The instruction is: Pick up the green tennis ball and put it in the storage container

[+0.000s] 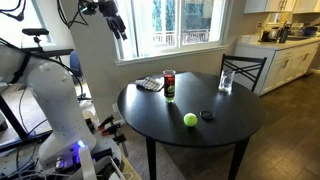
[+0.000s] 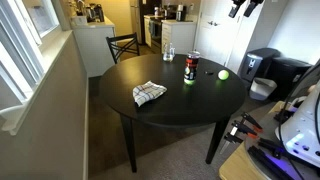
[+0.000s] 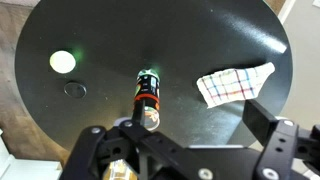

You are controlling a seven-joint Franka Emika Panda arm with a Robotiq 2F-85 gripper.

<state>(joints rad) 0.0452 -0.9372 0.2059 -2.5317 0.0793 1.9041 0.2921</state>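
In an exterior view, a round black table (image 1: 150, 112) stood beside a bright window (image 1: 170, 25). The green tennis ball (image 1: 190, 119) lay on the tabletop near its front edge, with a small flat black disc (image 1: 207, 115) just beside it. The storage container (image 1: 169, 84) stood upright further back, near a checked cloth (image 1: 149, 84). A clear glass (image 1: 226, 80) stood at the far edge, in front of a dark chair (image 1: 243, 68). The gripper (image 1: 117, 22) hung high above, well apart from everything; its jaws could not be made out there.

In an exterior view from across the room, the ball (image 2: 223, 74) lay near the container (image 2: 190, 68). The cloth (image 2: 149, 93) lay nearer the camera and the glass (image 2: 167, 52) stood beyond. The gripper (image 2: 240, 8) showed at the top edge.

In the wrist view, looking straight down, the gripper (image 3: 185, 140) had its jaws spread wide, holding nothing. The container (image 3: 147, 95) stood below it, well off to one side. The ball (image 3: 62, 61) lay off to one side with the disc (image 3: 75, 90) near it, and the cloth (image 3: 235, 84) lay on the opposite side. The container's label was too small to read.
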